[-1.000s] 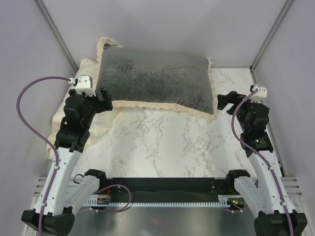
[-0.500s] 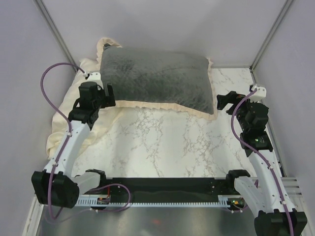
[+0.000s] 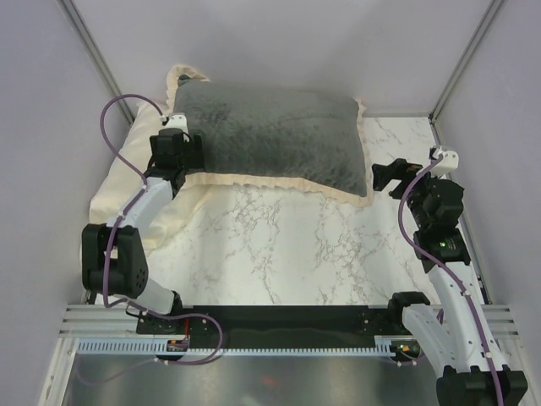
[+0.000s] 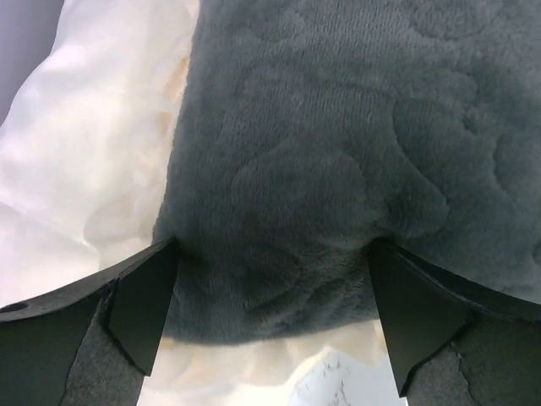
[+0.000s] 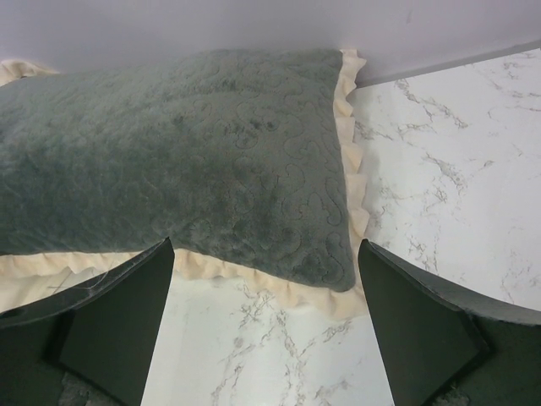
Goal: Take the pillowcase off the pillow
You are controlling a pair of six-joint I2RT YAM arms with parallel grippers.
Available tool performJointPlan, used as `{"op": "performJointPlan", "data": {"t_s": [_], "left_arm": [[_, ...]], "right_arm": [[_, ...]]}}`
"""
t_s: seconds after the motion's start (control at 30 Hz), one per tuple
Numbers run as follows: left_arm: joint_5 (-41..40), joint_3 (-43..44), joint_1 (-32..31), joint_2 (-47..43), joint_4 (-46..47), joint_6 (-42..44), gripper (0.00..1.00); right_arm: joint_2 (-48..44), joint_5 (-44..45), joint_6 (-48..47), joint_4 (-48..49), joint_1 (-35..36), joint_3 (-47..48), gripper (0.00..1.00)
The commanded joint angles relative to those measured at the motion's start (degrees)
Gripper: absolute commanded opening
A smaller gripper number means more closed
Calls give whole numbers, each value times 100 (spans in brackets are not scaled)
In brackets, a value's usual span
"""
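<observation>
Pillowcase [image 3: 270,135] lies across the far half of the marble bench [image 3: 287,245], dark grey plush face up and swollen into a plump rectangle. Its cream ruffled frill [image 3: 279,184] shows along the near edge, at the right end and at the far left corner. The pillow itself is hidden inside the cover, so none of its own surface can be seen. Under the left end a flat pale-yellow cloth [image 3: 118,194] spreads out towards the left edge of the bench (no frill on that one).

The left tool [image 3: 194,157] is at the near left corner of the pillowcase, jaws spread wide. In the left wrist view the grey plush fills the whole gap between its fingers [image 4: 144,304], with the frill and a sliver of marble just below and the pale cloth off to the left. The fingers sit close against the fabric, but whether they actually touch it cannot be told; nothing is clamped.

The right tool [image 3: 379,174] is just beside the right end of the pillowcase, over bare marble and apart from the fabric. Its jaws also stand wide and hold nothing. The right wrist view looks past the two dark fingers [image 5: 127,321] at the grey face, the right-hand frill and the veined marble.
</observation>
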Motion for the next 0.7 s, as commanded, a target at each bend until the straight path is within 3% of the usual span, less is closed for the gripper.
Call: {"op": "performJointPlan", "data": {"t_s": [0.0, 0.07, 0.17, 0.2, 0.27, 0.5, 0.67], "left_arm": [[-405, 369, 26, 484, 724, 400, 100], [-300, 431, 26, 695, 733, 348, 93], [-11, 466, 26, 793, 689, 277, 50], [43, 475, 18, 793, 637, 277, 18], [122, 554, 9, 741, 488, 111, 2], [718, 843, 0, -347, -505, -118, 2], [1255, 844, 0, -999, -1313, -294, 2]], "right_arm": [[-156, -68, -122, -125, 2, 148, 98], [-200, -6, -166, -274, 2, 209, 98], [-209, 47, -289, -442, 2, 253, 98], [-192, 56, -307, -468, 2, 262, 98], [-130, 91, -333, -477, 2, 245, 98], [449, 64, -439, -109, 2, 175, 98], [1424, -234, -754, 665, 2, 7, 98]]}}
